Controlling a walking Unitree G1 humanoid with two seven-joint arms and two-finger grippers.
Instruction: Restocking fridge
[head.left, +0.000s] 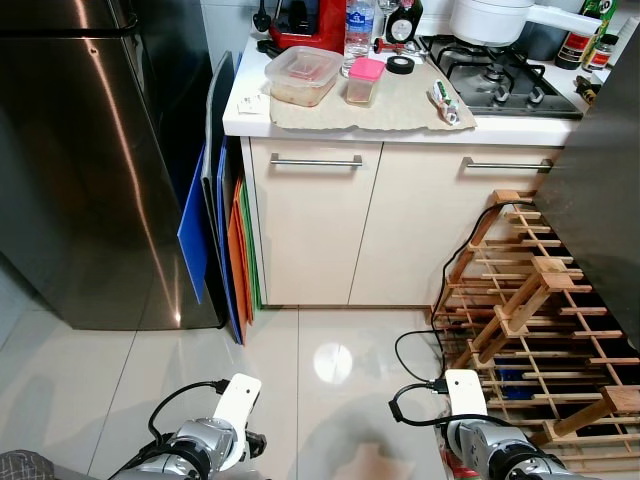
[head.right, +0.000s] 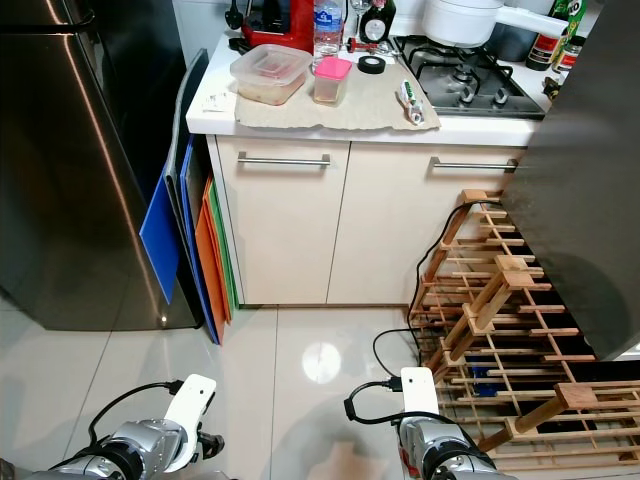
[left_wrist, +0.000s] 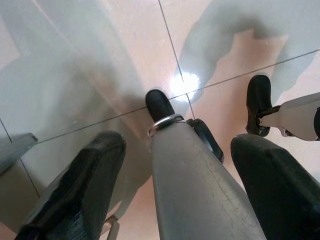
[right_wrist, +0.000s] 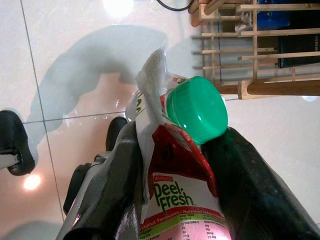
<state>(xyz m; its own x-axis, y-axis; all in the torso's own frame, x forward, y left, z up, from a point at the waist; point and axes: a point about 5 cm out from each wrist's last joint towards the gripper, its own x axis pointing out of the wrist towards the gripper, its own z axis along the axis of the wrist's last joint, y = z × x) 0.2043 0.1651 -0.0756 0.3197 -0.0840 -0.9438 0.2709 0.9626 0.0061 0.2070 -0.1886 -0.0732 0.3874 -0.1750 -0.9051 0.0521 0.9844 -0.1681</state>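
- Head views: a steel fridge (head.left: 90, 160) stood at far left, beside a counter (head.left: 400, 120); a wooden rack (head.left: 540, 320) stood at right.
- Left wrist view: the left gripper (left_wrist: 172, 195) hung over floor tiles, jaws apart, holding nothing.
- Right wrist view: the right gripper (right_wrist: 175, 185) clamped a green-capped juice carton (right_wrist: 182, 170) above the floor.

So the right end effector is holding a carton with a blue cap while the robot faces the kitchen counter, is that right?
Not quite. The cap is green, not blue, as the right wrist view shows. The rest holds: the right end effector grips the carton while the robot faces the kitchen counter.
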